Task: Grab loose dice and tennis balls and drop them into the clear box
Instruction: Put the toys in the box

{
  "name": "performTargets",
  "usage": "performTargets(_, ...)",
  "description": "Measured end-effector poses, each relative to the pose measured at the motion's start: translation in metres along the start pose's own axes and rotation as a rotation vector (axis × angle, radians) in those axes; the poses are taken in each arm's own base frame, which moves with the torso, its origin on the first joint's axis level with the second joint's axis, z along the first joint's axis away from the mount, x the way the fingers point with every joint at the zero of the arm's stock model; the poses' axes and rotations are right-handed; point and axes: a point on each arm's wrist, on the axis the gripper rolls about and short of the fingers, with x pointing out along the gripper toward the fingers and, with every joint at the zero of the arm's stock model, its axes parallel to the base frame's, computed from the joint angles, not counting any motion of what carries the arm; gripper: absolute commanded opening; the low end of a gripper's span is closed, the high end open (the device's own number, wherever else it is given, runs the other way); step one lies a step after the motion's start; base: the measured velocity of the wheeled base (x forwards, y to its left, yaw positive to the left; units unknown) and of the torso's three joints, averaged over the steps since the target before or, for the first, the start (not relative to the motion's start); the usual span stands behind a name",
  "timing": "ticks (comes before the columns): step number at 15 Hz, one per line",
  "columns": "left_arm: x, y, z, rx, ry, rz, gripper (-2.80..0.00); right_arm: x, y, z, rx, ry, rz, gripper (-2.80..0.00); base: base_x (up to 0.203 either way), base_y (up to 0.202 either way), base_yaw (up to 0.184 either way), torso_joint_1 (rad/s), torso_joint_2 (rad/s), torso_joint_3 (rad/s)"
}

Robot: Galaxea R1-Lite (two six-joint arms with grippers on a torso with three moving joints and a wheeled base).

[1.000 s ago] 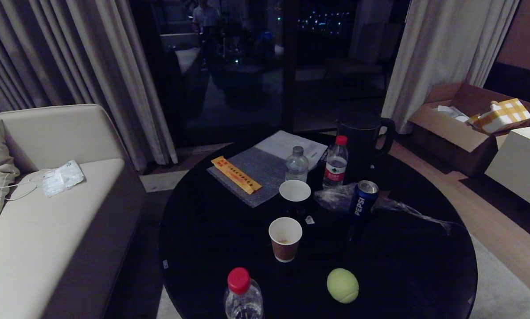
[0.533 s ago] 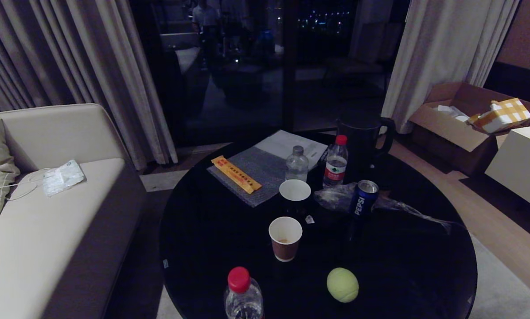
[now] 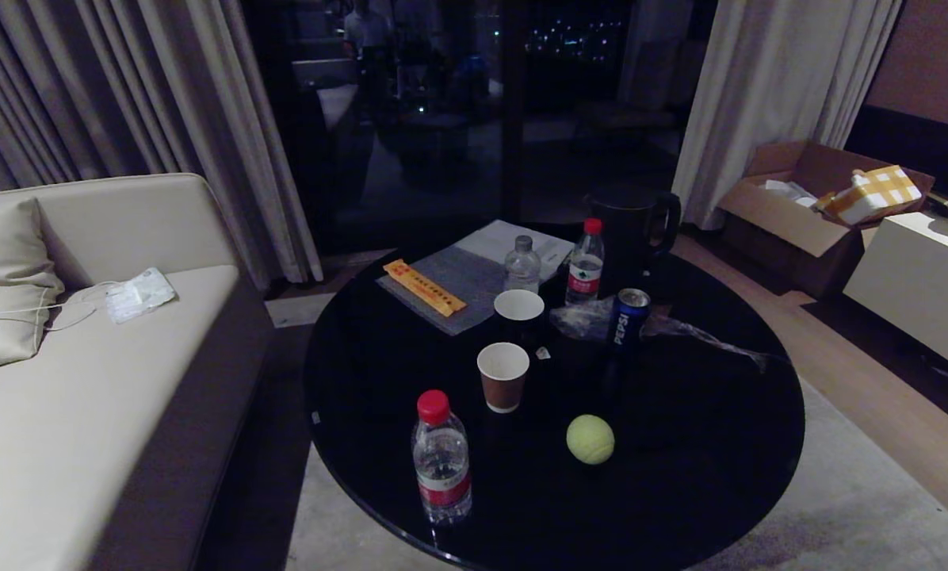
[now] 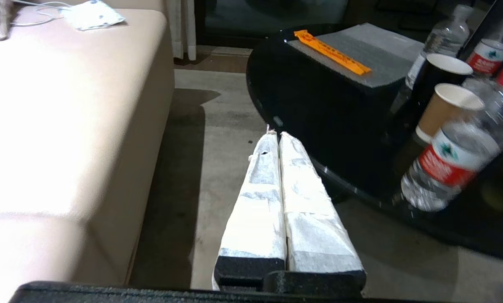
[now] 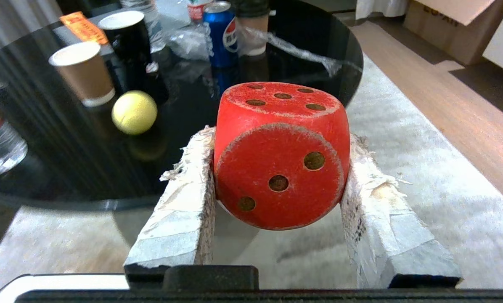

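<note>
A red die [image 5: 281, 155] with rounded corners sits clamped between the taped fingers of my right gripper [image 5: 281, 139], held above the rug just off the round black table's near edge. One yellow-green tennis ball [image 3: 590, 438] lies on the table's near part; the right wrist view shows the tennis ball [image 5: 134, 112] ahead of the die. My left gripper [image 4: 276, 136] is shut and empty, high over the floor between sofa and table. Neither arm shows in the head view. The clear box is out of view.
The black table [image 3: 680, 476] carries a red-capped water bottle [image 3: 441, 460], a brown paper cup [image 3: 503, 377], a Pepsi can [image 3: 627, 317], a dark cup, two more bottles, a dark kettle [image 3: 628, 230] and crumpled plastic. A beige sofa [image 3: 86, 381] stands left, a cardboard box [image 3: 791, 214] far right.
The whole head view has shifted: the camera has drawn back from the table, so more of its near edge and the whole near bottle show. The things on the table kept their places.
</note>
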Motion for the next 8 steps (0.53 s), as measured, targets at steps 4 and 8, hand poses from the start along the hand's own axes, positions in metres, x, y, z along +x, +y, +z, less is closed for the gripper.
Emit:
performTargets(4, 0.0000, 0.0000, 0.0000, 0.000, 0.000, 0.000, -2.80, 0.0000, 0.0000, 0.0000, 0.000, 0.000, 0.000, -2.80, -0.183, 0.000, -0.001, 0.003, 0.00, 0.005)
performTargets(8, 0.0000, 0.0000, 0.0000, 0.000, 0.000, 0.000, -2.80, 0.0000, 0.0000, -0.0001, 0.001, 0.000, -0.001, -2.80, -0.182, 0.000, -0.003, 0.002, 0.00, 0.002)
